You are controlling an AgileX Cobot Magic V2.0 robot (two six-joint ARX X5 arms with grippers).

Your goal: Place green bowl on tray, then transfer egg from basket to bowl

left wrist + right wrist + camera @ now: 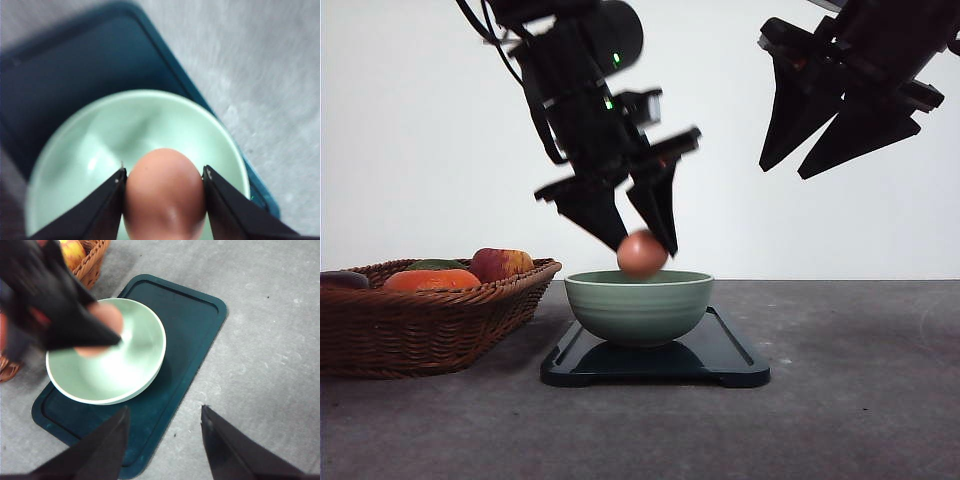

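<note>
The left gripper [642, 243] clamped the egg [642, 253] just above the bowl [639, 306] on the tray [730, 357]; the right gripper [786, 167], fingers apart, hung at two o'clock.

Low front view; 2 wrist views above green bowl [639, 306].

Woven wicker basket [430, 325], seemingly glossy tray [725, 355]

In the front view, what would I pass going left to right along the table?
The basket with fruit, then the green bowl on the tray with the egg held just above it, then bare table.
</note>
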